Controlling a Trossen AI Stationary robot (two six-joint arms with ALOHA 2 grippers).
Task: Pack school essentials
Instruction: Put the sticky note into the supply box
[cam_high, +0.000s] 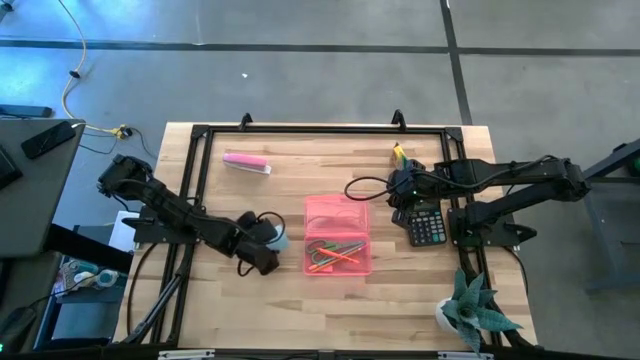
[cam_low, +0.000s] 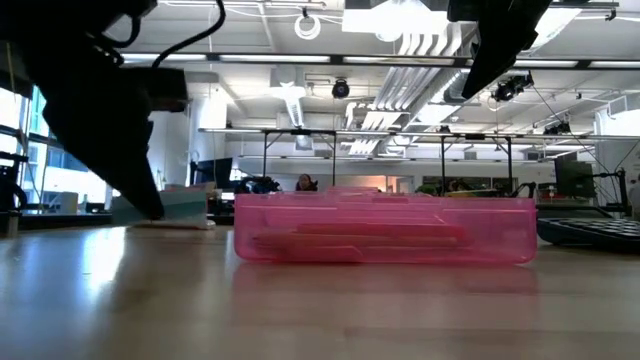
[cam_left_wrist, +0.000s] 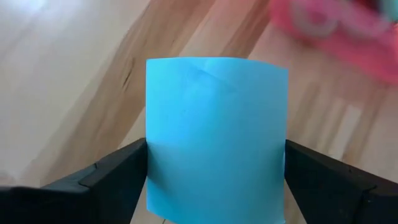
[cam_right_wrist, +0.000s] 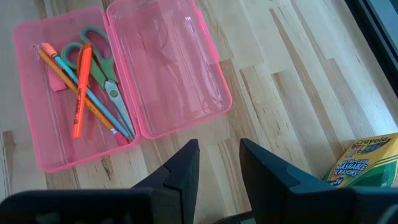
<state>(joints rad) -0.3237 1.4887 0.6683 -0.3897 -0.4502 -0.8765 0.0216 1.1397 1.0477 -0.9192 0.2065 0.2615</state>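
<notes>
Pink and see-through, the open pencil case (cam_high: 338, 235) sits mid-table holding green-handled scissors (cam_right_wrist: 102, 71), an orange-red pen (cam_right_wrist: 81, 87) and thin pencils (cam_right_wrist: 81, 93), with bare wood all round it. Just beside its left edge, the left gripper (cam_high: 268, 243) pinches the light-blue square note pad (cam_left_wrist: 216, 137) low over the table. The right gripper (cam_right_wrist: 219, 163) hovers slightly spread near the crayon box (cam_right_wrist: 367, 162) and the black calculator (cam_high: 427, 225).

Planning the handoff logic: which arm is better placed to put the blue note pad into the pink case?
Left. Its end effector already clamps the blue note pad beside the pink case; the right end effector hangs open and empty.
</notes>
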